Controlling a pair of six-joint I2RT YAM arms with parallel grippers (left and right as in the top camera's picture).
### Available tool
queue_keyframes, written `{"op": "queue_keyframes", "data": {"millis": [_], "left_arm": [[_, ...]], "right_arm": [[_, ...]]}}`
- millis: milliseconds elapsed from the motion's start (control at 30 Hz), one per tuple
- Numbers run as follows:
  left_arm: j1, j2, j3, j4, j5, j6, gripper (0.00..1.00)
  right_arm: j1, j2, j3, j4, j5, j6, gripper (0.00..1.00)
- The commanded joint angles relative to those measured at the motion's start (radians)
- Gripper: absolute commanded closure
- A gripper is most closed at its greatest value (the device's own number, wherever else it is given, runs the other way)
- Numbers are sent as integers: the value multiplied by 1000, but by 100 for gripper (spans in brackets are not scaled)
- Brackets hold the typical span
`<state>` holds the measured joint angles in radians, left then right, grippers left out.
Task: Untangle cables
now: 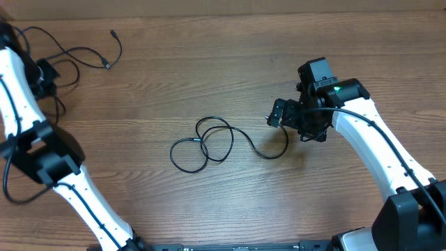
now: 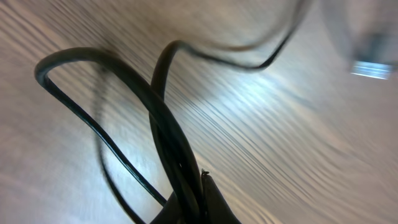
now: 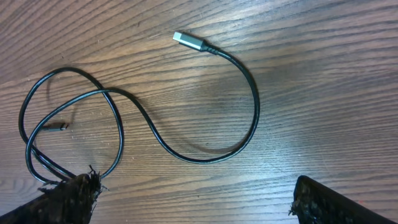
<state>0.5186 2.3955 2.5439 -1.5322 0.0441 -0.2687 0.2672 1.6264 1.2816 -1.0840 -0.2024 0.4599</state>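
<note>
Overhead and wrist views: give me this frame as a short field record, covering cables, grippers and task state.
centre cable: black, overlapping loops on the table, not held
silver plug: its free end, lying flat
right gripper: open, empty, by that plug end
left gripper: far left, apparently shut on second cable
second cable: black, bunched at far left
task state: loops not yet undone
</note>
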Motion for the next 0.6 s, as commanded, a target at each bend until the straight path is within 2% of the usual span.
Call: {"op": "queue_keyframes", "data": {"millis": [0,233,433,567], "left_arm": [[-8,-200,13,-24,103,75,96],[-9,-399,13,-24,175,229,96],[-9,-406,13,-20,499,525,96],[-8,-372,13,-3,520,675,96]], "right_arm": [[-5,3,13,5,-2,4,0],[-5,3,13,9,-2,4,0],[-5,3,13,13,-2,4,0],[-5,3,13,4,-2,4,0]]}}
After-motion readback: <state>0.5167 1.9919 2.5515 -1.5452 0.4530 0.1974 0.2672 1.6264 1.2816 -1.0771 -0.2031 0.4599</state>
